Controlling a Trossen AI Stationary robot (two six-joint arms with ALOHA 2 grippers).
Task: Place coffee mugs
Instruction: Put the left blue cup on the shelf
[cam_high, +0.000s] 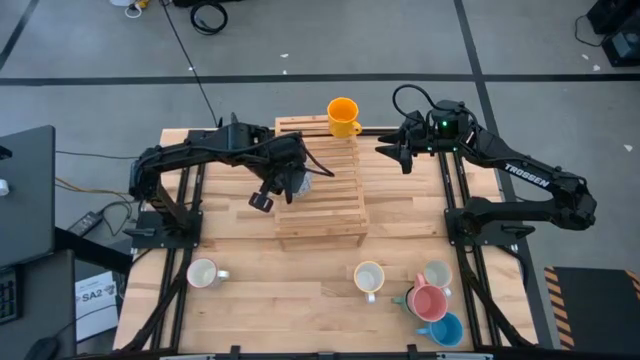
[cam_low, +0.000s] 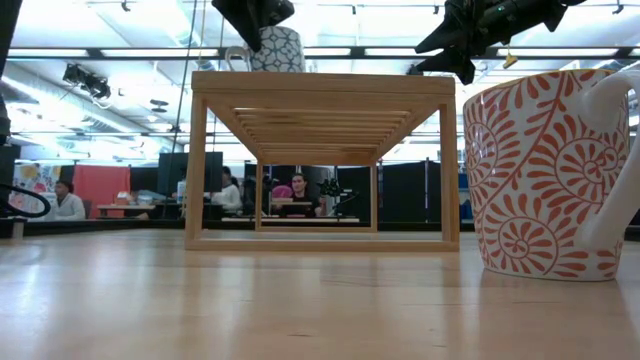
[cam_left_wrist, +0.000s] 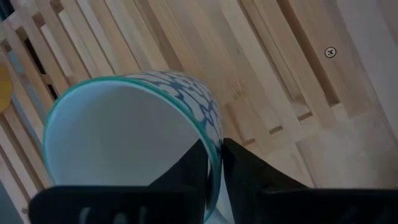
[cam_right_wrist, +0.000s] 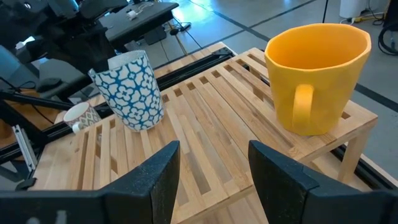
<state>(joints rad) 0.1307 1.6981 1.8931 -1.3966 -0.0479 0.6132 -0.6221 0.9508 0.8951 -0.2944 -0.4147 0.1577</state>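
Note:
A slatted wooden rack (cam_high: 320, 190) stands mid-table. My left gripper (cam_high: 290, 183) is over the rack's left part, shut on a white mug with a blue flower pattern (cam_right_wrist: 130, 90), which is tilted with its base at the slats. An orange mug (cam_high: 343, 115) stands upright on the rack's far end. My right gripper (cam_right_wrist: 211, 168) is open and hovers just to the right of the rack, the orange mug (cam_right_wrist: 314, 74) ahead of it, touching nothing. In the low view the blue-patterned mug (cam_low: 275, 48) shows on top of the rack. My left gripper (cam_left_wrist: 214, 168) pinches the blue-patterned mug's wall at the rim (cam_left_wrist: 214, 140), one finger (cam_left_wrist: 189, 171) inside the mug and one (cam_left_wrist: 249, 177) outside. The mug leans in the hold; its base (cam_right_wrist: 142, 124) looks set on the rack's slats.
On the near table stand a white mug (cam_high: 203, 273), a cream mug (cam_high: 369, 277), and a cluster of a white (cam_high: 437, 274), pink (cam_high: 430, 302) and blue mug (cam_high: 446, 330). A red-patterned mug (cam_low: 545, 180) sits close to the low camera. People sit beyond the table.

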